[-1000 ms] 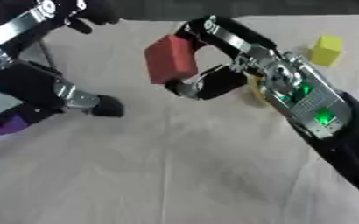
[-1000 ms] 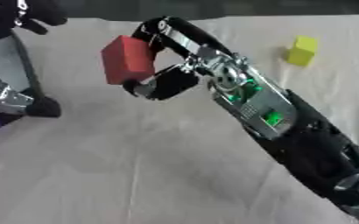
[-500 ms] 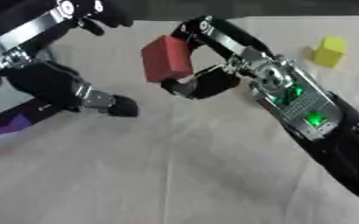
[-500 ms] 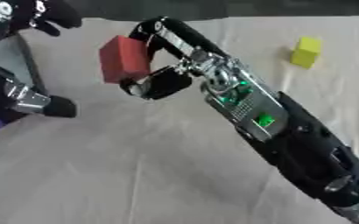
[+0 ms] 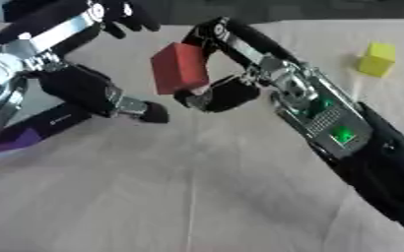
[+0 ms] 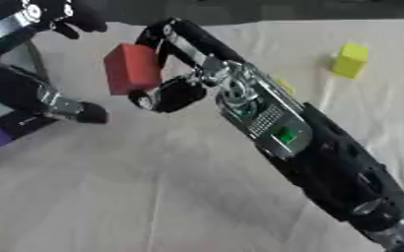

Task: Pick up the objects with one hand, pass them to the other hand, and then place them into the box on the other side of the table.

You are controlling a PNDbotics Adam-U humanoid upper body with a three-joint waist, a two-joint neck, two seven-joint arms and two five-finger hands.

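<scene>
My right hand (image 5: 225,89) is shut on a red block (image 5: 179,68), fingers curled over its top and thumb under it, holding it above the beige tablecloth (image 5: 197,187) at upper centre. My left hand (image 5: 78,84) reaches in from the left, open. Its upper fingers (image 5: 119,14) spread above and left of the block, and a lower finger (image 5: 145,111) points toward the block's underside. A small gap shows between the left hand and the block. A yellow block (image 6: 350,59) lies on the cloth at upper right.
A purple thing (image 5: 17,140) lies at the left edge under my left arm. A sliver of something yellow (image 6: 283,86) peeks out behind my right forearm, which crosses the right half of the cloth. The near left cloth is bare.
My left hand has moved right toward the red block, its lower finger now close under it. The right hand has kept the block almost in place.
</scene>
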